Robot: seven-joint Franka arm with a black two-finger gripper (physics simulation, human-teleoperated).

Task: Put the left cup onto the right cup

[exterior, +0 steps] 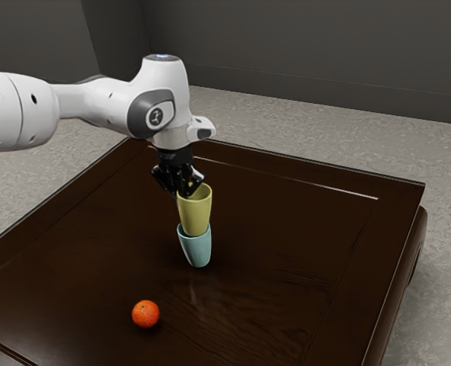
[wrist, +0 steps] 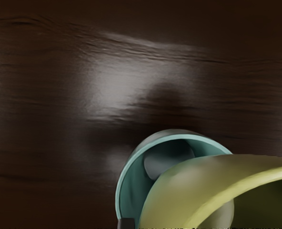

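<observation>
Exterior view: my arm comes in from the exterior view's left and bends down over the dark wooden table (exterior: 309, 229). My claw (exterior: 186, 185) sits at the upper rim of the yellow cup (exterior: 196, 211), on the side of the rim nearer the exterior view's left. As far as I can make out, it is clenched on that rim, one finger inside and one outside. The yellow cup leans a little toward the exterior view's right, and its base sits down inside the mouth of the teal cup (exterior: 196, 248), which hangs tilted from the yellow cup, just off the tabletop. The two are nested and touching. An orange (exterior: 145, 313) lies on the table nearer the camera, well apart from the cups.

Wrist view: the yellow cup (wrist: 212, 191) looms large and blurred just under my hand. Beneath it I see the teal cup (wrist: 131, 181), its round rim partly covered by the yellow one. Glossy dark wood (wrist: 60, 95) spreads around both
</observation>
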